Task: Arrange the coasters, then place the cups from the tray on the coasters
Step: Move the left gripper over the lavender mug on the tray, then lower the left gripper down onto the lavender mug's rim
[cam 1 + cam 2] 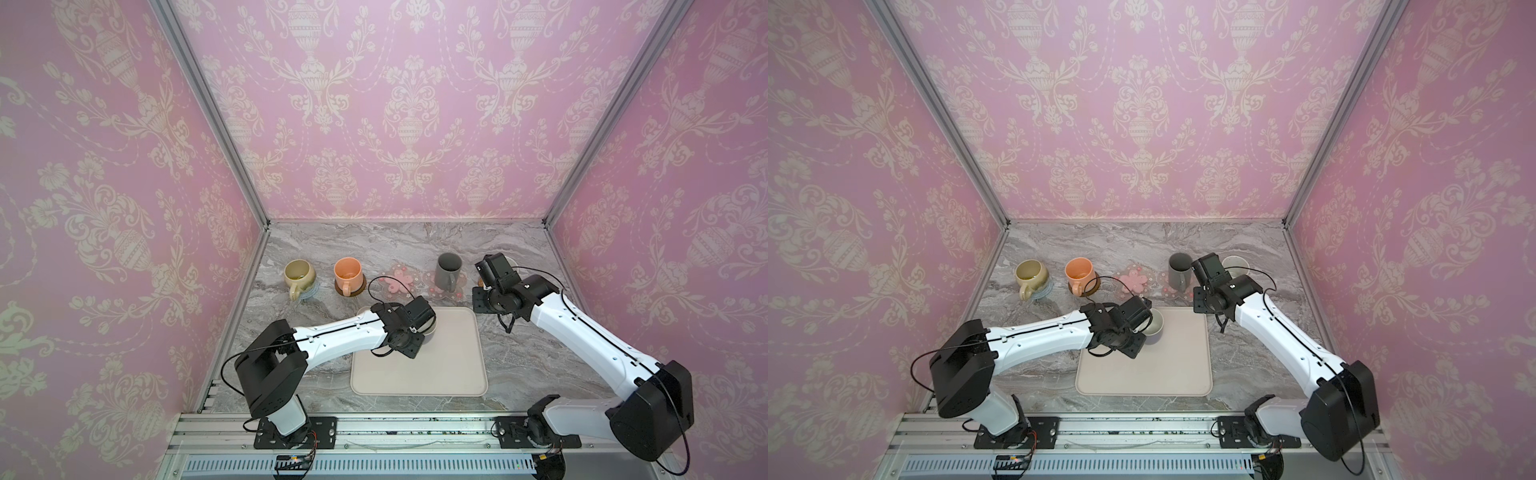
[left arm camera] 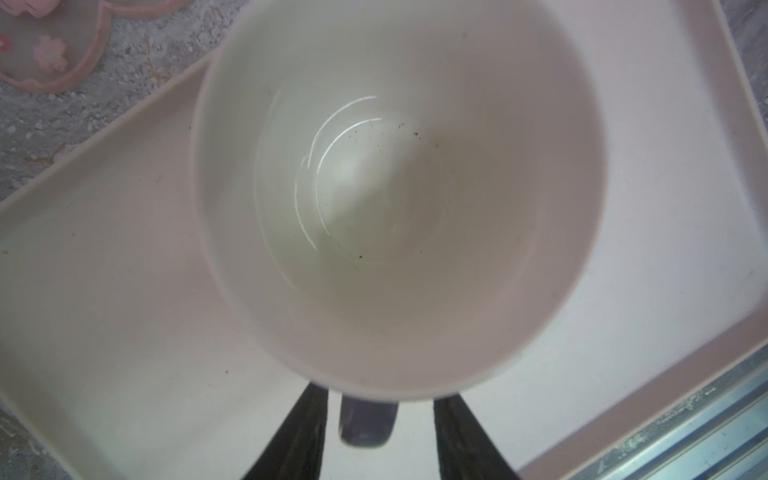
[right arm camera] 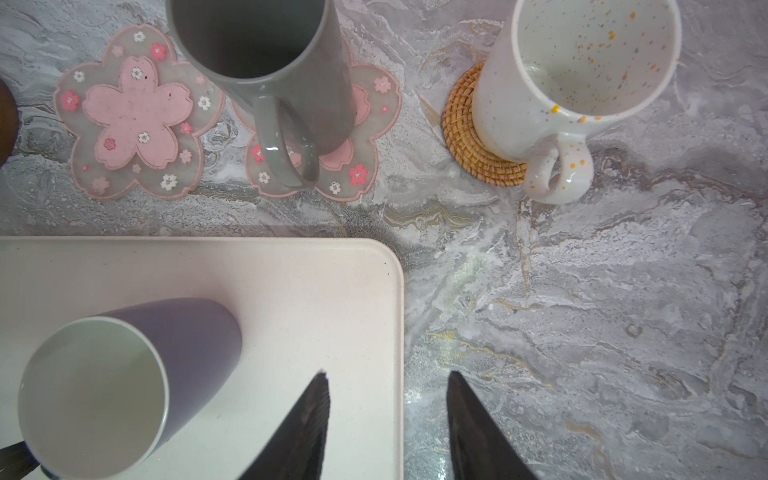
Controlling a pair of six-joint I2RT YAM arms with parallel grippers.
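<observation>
Overhead, in both top views, four mugs already sit on coasters along the far tabletop: the olive-yellow mug, the peach mug, the dark grey mug and, in a top view, the white speckled mug. The lavender mug alone stands on the tray, near the middle of its far edge, under the left arm's wrist. One pink flower coaster lies bare just beyond that edge.

From the left wrist, the left end effector stands spread. Its dark fingers straddle the mug's handle with pale gaps on both sides, so nothing is pinched yet. The lavender mug looks like glazed ceramic: rigid, smooth, probably slick and fairly weighty, and it would likely chip if knocked. The handle seems the natural hold, though the load would hang off-centre and might swing. A firm squeeze on the loop should steady it.

From the right wrist, the right end effector is spread and empty above the tray's corner, well apart from the white speckled mug on its rattan coaster. No brand, label or lettering is readable on any mug, coaster or the tray.
</observation>
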